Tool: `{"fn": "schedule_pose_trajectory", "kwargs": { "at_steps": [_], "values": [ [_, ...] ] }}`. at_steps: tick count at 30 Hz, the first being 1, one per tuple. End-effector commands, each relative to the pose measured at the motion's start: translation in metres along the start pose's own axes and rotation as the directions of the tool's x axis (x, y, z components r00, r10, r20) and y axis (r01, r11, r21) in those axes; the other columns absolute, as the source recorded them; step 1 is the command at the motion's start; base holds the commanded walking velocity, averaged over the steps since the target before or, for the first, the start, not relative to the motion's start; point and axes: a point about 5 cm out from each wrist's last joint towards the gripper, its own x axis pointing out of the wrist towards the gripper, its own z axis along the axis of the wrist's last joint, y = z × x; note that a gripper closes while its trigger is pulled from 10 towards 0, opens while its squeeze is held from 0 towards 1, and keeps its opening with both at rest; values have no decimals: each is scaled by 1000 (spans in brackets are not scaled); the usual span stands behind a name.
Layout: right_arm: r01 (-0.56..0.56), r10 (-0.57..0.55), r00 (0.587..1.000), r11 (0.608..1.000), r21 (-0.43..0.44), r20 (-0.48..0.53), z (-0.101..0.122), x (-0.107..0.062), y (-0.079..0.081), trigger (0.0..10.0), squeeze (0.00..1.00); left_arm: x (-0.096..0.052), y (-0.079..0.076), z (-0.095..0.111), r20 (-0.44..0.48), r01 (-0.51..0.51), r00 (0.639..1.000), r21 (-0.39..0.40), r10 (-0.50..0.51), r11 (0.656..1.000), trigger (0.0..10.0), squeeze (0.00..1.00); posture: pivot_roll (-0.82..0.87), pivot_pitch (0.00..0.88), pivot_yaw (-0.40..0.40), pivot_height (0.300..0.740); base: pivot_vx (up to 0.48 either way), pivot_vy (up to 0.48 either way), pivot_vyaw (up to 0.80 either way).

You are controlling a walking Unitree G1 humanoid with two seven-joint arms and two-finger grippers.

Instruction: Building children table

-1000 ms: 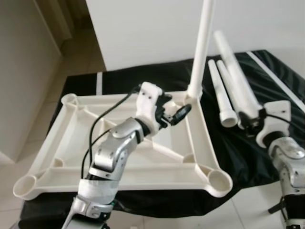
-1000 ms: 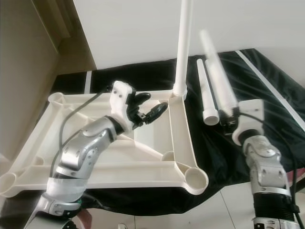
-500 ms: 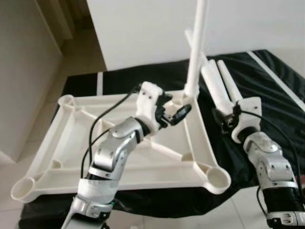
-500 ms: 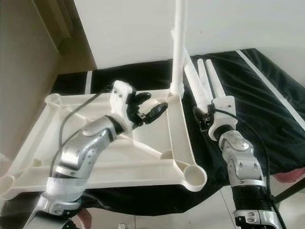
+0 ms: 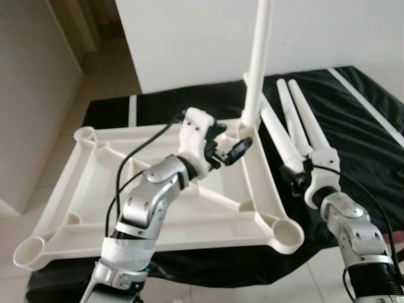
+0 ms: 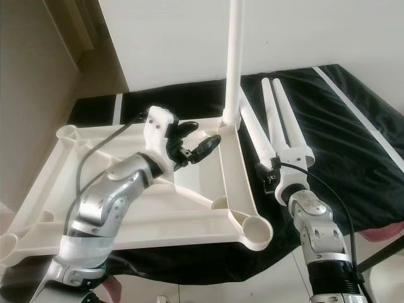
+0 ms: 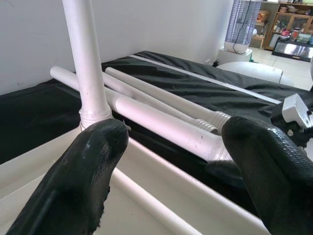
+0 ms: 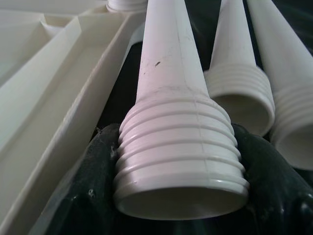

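Black cloth (image 5: pixel 353 120) covered the low surface where the work lay, with pale floor tiles at the left and a white wall (image 5: pixel 189 44) behind.

Nearest the robot, the white tabletop frame (image 5: pixel 69 189) lay upside down on the cloth, its round leg sockets open at the near corners. One leg already stood upright (image 5: pixel 259 57) in the far right corner socket, rising past the top of the head views.

Over the frame's far half hovered the left pincer (image 5: pixel 232 149), its two black fingers (image 7: pixel 80 176) spread apart with nothing between them. In the left wrist view they framed the base of the upright leg and the loose legs beyond.

Just beside the frame's right edge, the right pincer (image 5: pixel 299 178) pinched the threaded end of a loose leg (image 8: pixel 178 122). The right wrist view showed black pads pressed against both sides of the ribbed collar. That gripped leg (image 5: pixel 274 129) ran away from the robot along the frame's right rail, its far tip close to the base of the upright leg.

Two more loose legs (image 5: pixel 302 120) lay on the cloth just to the right of it, side by side, their wide threaded ends toward the robot and narrow tips toward the wall.

A white stripe crossed the cloth farther right.
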Motion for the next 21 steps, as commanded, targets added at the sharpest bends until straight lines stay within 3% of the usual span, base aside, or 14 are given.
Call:
{"fn": "schedule_pose_trajectory", "kwargs": {
  "at_steps": [1, 5, 12, 21],
  "values": [
    [10, -10, 1000, 1000, 15, -6, -2, -3, 3, 10000, 0, -1, 0, 0, -1, -15, 1000, 13, 15, 1000, 10000, 0, -78, 0, 63, 740, 0, 0, 0],
    [76, -73, 996, 996, 56, -59, -13, -10, 3, 10000, 0, 0, 0, -1, -1, -13, 1000, 12, 13, 1000, 10000, 0, -81, 0, 64, 740, 0, 0, 0],
    [117, -113, 992, 989, 92, -53, -14, -26, 13, 10000, 0, 0, 2, 1, -3, -11, 1000, 19, 11, 1000, 10000, 0, -85, 0, 69, 740, 0, 0, 0],
    [95, -92, 995, 992, 86, -36, -8, -47, 27, 10000, 0, 0, 2, 2, -5, -4, 1000, 20, 4, 1000, 10000, 0, -94, 18, 79, 740, 0, 0, 0]
  ]
}}
